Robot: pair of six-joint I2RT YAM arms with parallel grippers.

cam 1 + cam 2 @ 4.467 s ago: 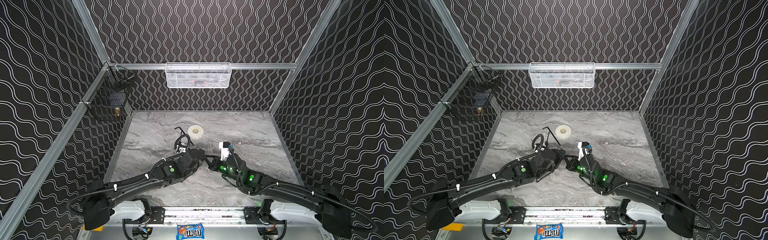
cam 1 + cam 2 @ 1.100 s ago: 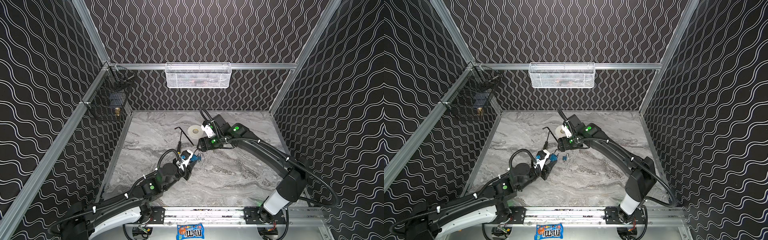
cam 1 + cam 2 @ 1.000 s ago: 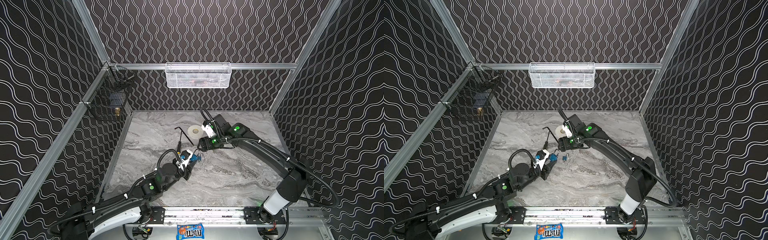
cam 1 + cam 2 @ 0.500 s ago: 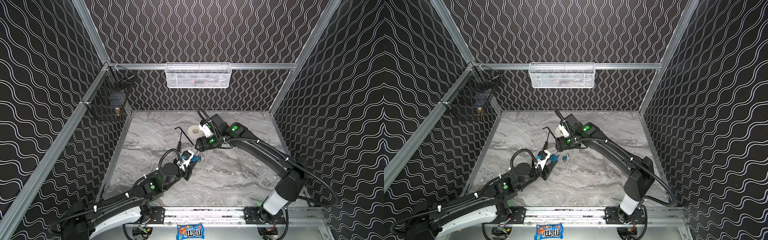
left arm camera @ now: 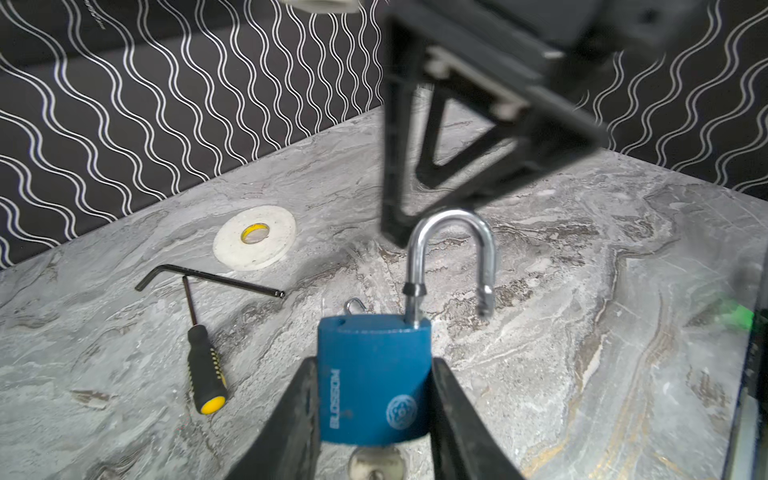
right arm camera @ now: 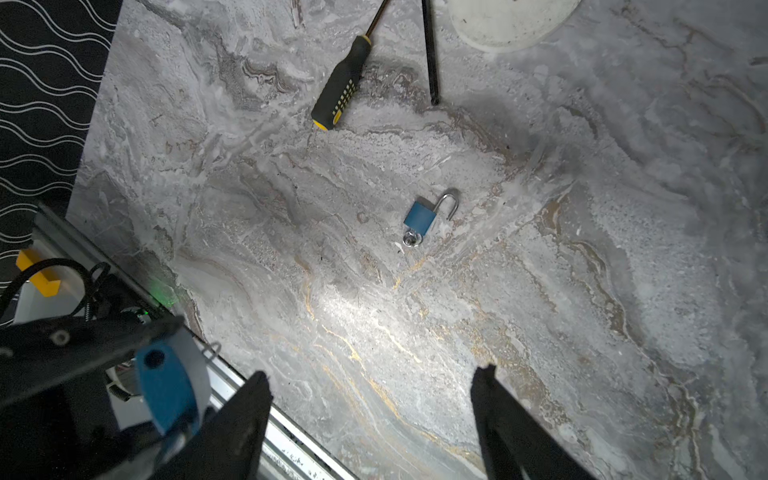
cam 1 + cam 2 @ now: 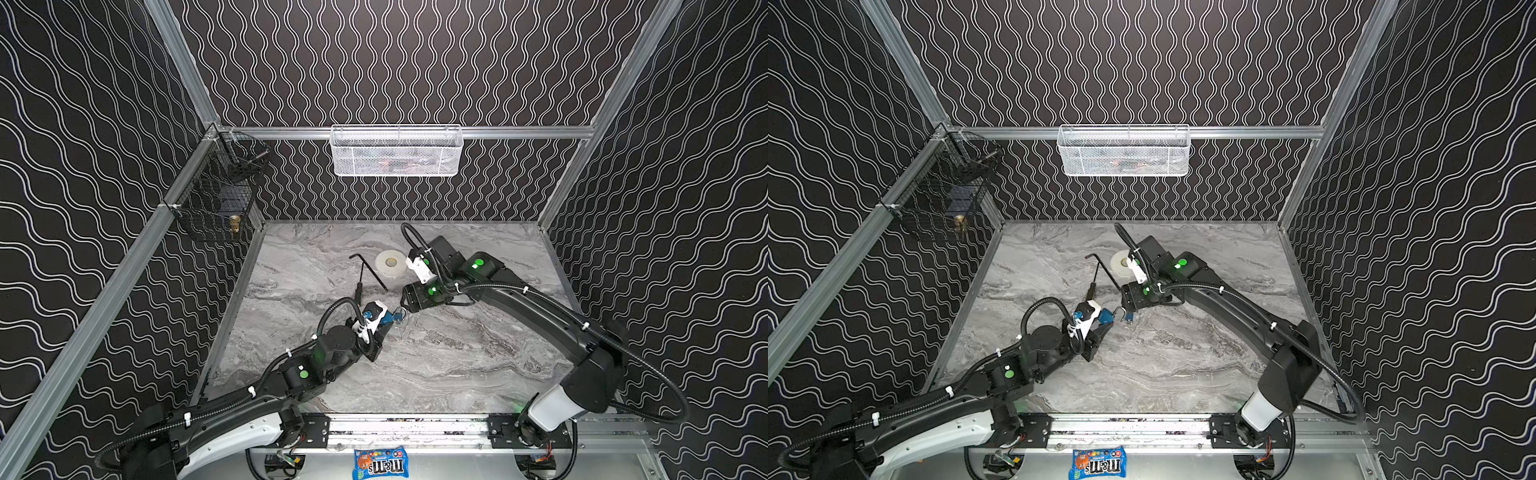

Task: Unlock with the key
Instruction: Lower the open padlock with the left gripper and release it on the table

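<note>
Three black wave-patterned walls (image 7: 374, 62) box the grey marbled desk (image 7: 436, 365). My left fingers (image 7: 380, 331) pinch the blue padlock (image 5: 374, 382), shackle (image 5: 451, 218) open; my right fingers (image 7: 409, 302) hang spread.

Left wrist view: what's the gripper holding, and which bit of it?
The left gripper holds the blue padlock by the two sides of its body. The open shackle sticks out free.

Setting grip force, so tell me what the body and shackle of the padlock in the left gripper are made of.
The padlock body has a smooth matte blue skin with white printed lettering; it could be a plastic cover or painted metal, and I cannot tell which. The shackle is bright polished metal, likely chromed steel, judging by its mirror-like highlights.
</note>
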